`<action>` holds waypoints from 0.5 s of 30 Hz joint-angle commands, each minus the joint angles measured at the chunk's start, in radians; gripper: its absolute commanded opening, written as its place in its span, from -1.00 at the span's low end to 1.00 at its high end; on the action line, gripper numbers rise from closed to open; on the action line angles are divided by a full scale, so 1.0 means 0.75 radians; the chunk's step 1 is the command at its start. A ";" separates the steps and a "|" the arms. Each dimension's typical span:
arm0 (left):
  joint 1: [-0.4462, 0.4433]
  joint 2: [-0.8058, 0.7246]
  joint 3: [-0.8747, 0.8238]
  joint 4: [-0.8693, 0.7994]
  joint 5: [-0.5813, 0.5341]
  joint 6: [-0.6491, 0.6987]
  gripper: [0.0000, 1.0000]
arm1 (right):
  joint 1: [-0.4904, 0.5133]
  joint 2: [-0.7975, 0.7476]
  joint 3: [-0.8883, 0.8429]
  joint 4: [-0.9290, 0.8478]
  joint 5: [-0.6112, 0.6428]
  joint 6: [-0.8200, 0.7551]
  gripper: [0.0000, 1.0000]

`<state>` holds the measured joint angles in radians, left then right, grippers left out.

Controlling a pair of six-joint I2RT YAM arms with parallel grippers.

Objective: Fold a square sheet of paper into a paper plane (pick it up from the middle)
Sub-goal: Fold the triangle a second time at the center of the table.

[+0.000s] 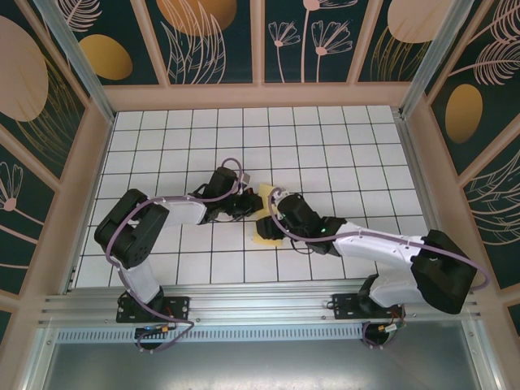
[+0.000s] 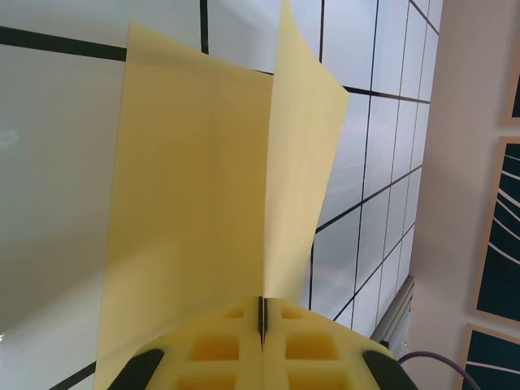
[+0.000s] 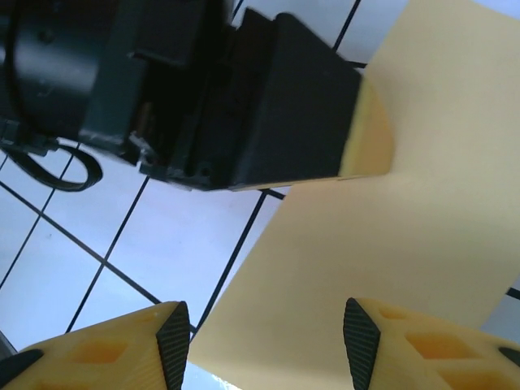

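Note:
The square sheet of paper (image 2: pixel 195 203) is pale yellow and lifted off the tiles. It stands as two flaps meeting at one sharp crease, not in a paper plane shape. My left gripper (image 2: pixel 262 321) is shut on that crease, its yellow fingers pressed together with the paper between them. From above, the left gripper (image 1: pixel 248 207) and right gripper (image 1: pixel 274 225) meet at the sheet (image 1: pixel 265 195) in mid-table. My right gripper (image 3: pixel 266 337) is open, its pads apart over the flat part of the sheet (image 3: pixel 366 268), with nothing held. The left gripper's black body (image 3: pixel 268 114) sits just beyond.
White grid tiles (image 1: pixel 341 146) cover the table. Wooden walls (image 1: pixel 260 96) close it in at the back and both sides. A metal rail (image 1: pixel 268 309) runs along the near edge by the arm bases. A purple cable loops over each arm.

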<state>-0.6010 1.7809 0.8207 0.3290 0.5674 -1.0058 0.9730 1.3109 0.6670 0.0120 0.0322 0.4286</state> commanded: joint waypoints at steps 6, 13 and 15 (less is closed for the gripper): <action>0.006 0.038 0.022 0.002 0.013 -0.019 -0.94 | 0.165 0.177 0.159 -0.174 0.189 -0.099 0.13; 0.007 0.040 0.025 -0.010 0.011 -0.018 -0.94 | 0.254 0.283 0.250 -0.279 0.363 -0.100 0.14; 0.007 0.041 0.026 -0.013 0.010 -0.017 -0.94 | 0.274 0.314 0.278 -0.333 0.436 -0.091 0.15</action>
<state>-0.6010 1.7958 0.8211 0.3286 0.5678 -1.0077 1.1595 1.5215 0.8284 -0.1555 0.2478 0.3714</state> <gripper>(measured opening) 0.051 0.573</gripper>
